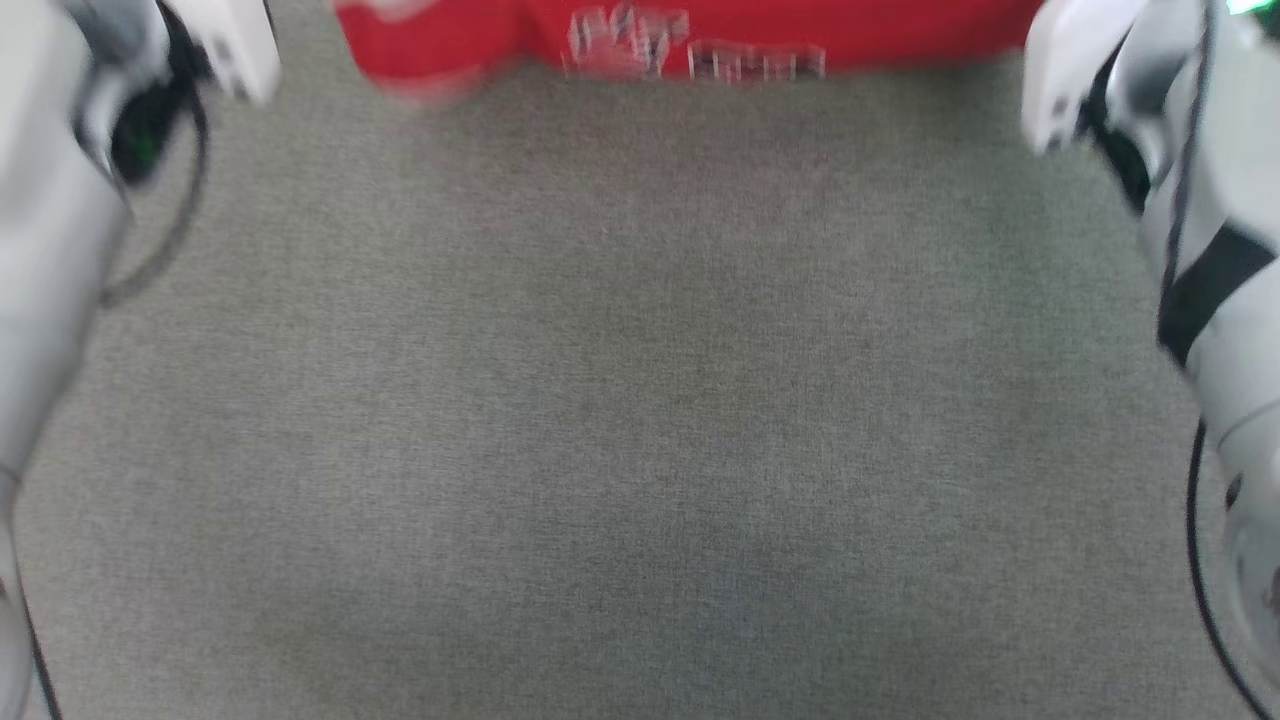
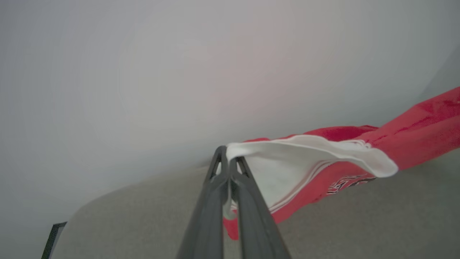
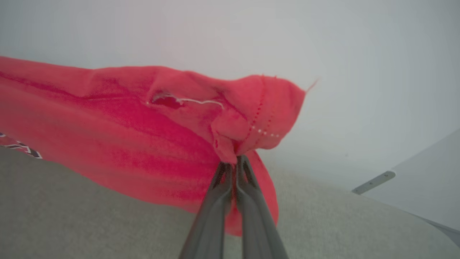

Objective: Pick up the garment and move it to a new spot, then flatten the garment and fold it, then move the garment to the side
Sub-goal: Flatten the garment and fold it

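The red garment [image 1: 680,35] with white block lettering stretches across the top edge of the blurred head view, held up between my two arms. In the left wrist view my left gripper [image 2: 227,153] is shut on a white-panelled corner of the garment [image 2: 287,169], with striped trim beside the fingers. In the right wrist view my right gripper [image 3: 234,161] is shut on a bunched red hem of the garment [image 3: 143,136], which hangs above the grey surface. Pale forearms [image 1: 60,220] stand at both sides of the head view.
A grey fabric-covered work surface [image 1: 640,400] spreads below the garment. A pale wall fills the background of both wrist views. A metal-edged corner [image 3: 373,182] shows at the right in the right wrist view. A black cable [image 1: 170,230] loops by the left arm.
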Robot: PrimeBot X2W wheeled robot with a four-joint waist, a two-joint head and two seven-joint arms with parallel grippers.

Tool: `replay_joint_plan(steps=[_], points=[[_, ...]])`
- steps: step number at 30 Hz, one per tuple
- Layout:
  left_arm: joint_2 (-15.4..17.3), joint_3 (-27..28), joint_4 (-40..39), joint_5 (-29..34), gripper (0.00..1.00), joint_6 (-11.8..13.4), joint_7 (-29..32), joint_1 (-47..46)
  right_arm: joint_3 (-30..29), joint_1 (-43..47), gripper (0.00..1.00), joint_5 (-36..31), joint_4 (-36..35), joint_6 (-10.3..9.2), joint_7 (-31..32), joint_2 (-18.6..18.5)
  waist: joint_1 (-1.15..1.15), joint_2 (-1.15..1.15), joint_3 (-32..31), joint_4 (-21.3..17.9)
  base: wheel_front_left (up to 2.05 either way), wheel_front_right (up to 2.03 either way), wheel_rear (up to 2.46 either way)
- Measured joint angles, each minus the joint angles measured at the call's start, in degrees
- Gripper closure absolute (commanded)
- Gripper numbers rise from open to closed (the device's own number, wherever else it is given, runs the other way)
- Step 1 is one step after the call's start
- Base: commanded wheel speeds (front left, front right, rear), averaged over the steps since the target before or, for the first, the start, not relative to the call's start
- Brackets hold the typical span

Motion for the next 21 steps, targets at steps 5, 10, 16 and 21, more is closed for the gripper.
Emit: replay_joint_plan(steps=[5, 10, 16, 21], points=[[1.6, -3.1, -2.6, -5.4, 1.0, 0.0, 9.5, 6.9, 1.7, 6.2, 1.0, 4.2, 0.9, -0.01, 4.4, 0.3, 0.0, 0.0, -2.3, 0.6, 0.0, 0.0, 0.0], [3.6, -4.9, -6.6, -9.1, 1.0, 0.0, 15.7, 13.5, 5.6, 12.2, 1.0, 9.7, 1.0, -0.01, 8.4, 1.3, 0.0, 0.0, -4.7, 1.0, 0.0, 0.0, 0.0], [7.5, -6.5, -15.9, -12.3, 1.0, 3.1, 20.1, 23.2, 12.6, 21.1, 1.0, 17.8, -3.9, -0.01, 13.2, 0.1, 0.0, 0.0, -7.5, 1.5, 0.0, 0.0, 0.0], [12.8, -7.2, -28.6, -15.1, 1.0, 9.4, 21.8, 32.4, 19.9, 30.5, 1.0, 26.9, -15.8, -0.01, 18.6, -4.4, 0.0, 0.0, -9.3, 1.6, 0.0, 0.0, 0.0]])
